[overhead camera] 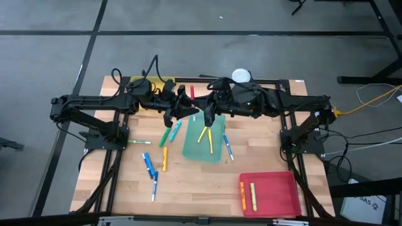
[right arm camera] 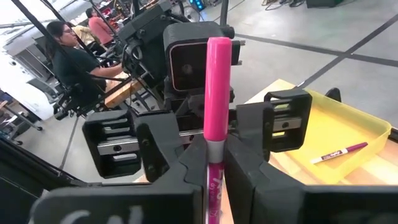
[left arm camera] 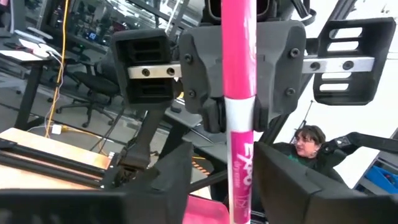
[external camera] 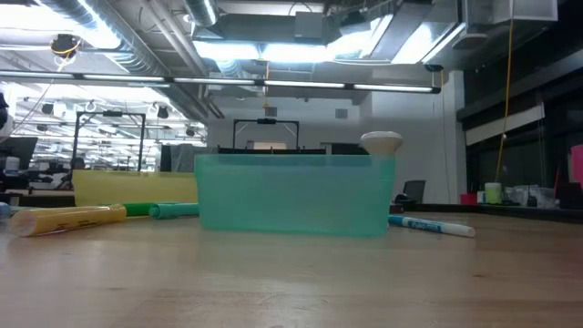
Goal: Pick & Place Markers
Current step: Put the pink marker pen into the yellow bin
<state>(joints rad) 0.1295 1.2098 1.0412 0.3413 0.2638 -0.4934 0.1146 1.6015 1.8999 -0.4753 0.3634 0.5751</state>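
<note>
Both tools meet above the counter (overhead camera: 188,182). Right tool (right arm camera: 208,158) clamps the pink marker (right arm camera: 217,87) upright. Left tool (left arm camera: 221,180) flanks its white end; fingers (left arm camera: 171,177) not visibly touching.

Two black jointed arms with trailing cables; silver screwed bars cross the left tool (right arm camera: 186,134).

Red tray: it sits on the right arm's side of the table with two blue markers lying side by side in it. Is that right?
Not quite: the colours are wrong. The high view shows the red tray on the right arm's side of the table with two markers lying side by side in it, but they are an orange marker and a yellow marker, not blue ones.
</note>
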